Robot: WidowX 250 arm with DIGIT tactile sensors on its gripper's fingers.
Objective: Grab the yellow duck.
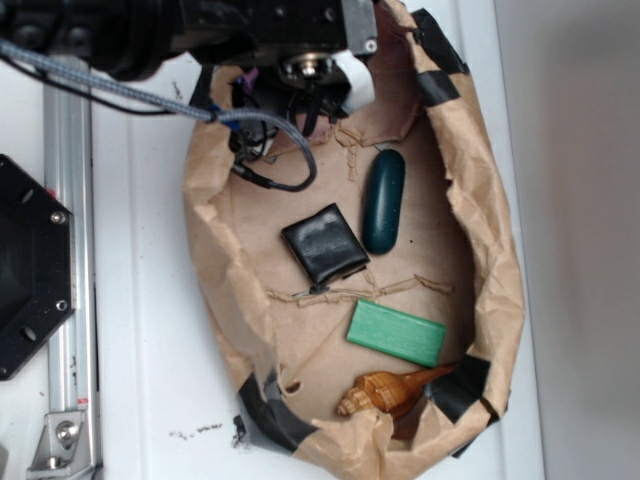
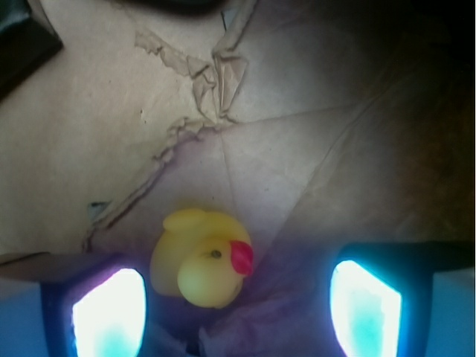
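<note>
Here's the wrist view, looking straight down: the duck (image 2: 202, 258) sits on the brown paper (image 2: 89, 134) between the two glowing fingers (image 2: 109, 312), much nearer the left one in the picture and well apart from the other. The gripper (image 2: 236, 309) is spread wide, nothing caught in it, and that makes sense, since the jaws need room to straddle the toy before any squeeze. The duck lies beak towards the far finger, its round head closest to the camera.

From the outside view the arm (image 1: 200, 35) hangs over the top end of the paper nest (image 1: 215, 270) and hides the duck completely (not a speck of yellow shows). The black pad (image 1: 324, 244), the dark green oval (image 1: 384, 201), the green block (image 1: 396, 333) and the shell (image 1: 385, 391) all lie further down, clear of the approach. My guess: a small sideways shift would centre the duck before closing.
</note>
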